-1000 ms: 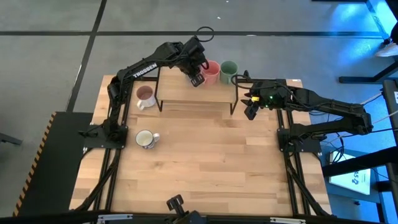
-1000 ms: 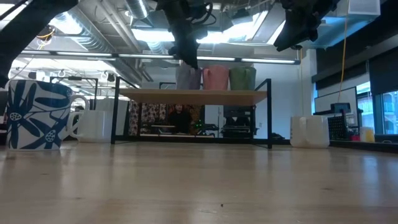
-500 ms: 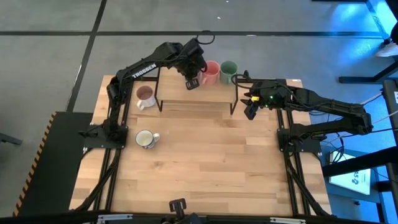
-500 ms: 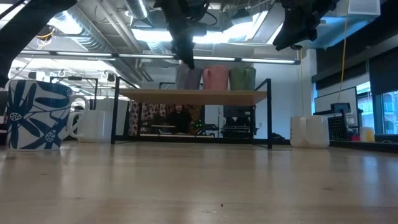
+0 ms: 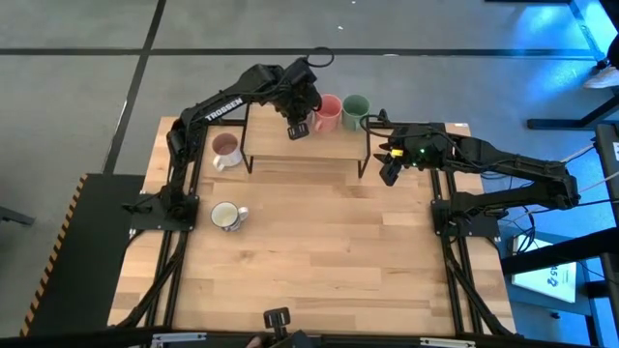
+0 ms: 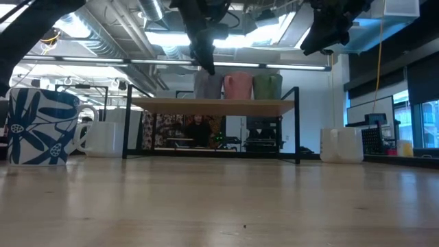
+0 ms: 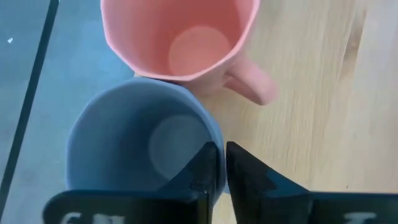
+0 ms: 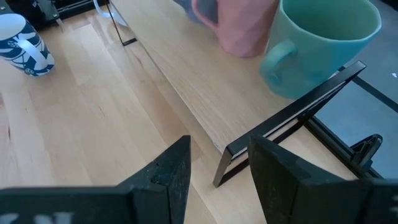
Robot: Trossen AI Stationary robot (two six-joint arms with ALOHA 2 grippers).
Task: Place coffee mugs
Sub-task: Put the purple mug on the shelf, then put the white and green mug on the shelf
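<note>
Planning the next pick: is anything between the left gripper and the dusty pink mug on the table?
Nothing visible blocks it. The left gripper is over the shelf, pinching the purple-blue mug's rim; the dusty pink mug stands beside the shelf.

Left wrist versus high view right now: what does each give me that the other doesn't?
Only the left wrist view shows the left hand pinching the purple-blue mug's rim, one finger inside and one outside, right beside the coral pink mug.

Only the high view shows the right hand open at the shelf's end, the green mug, and two mugs on the table: dusty pink and white.

Both show the coral pink mug on the shelf.
</note>
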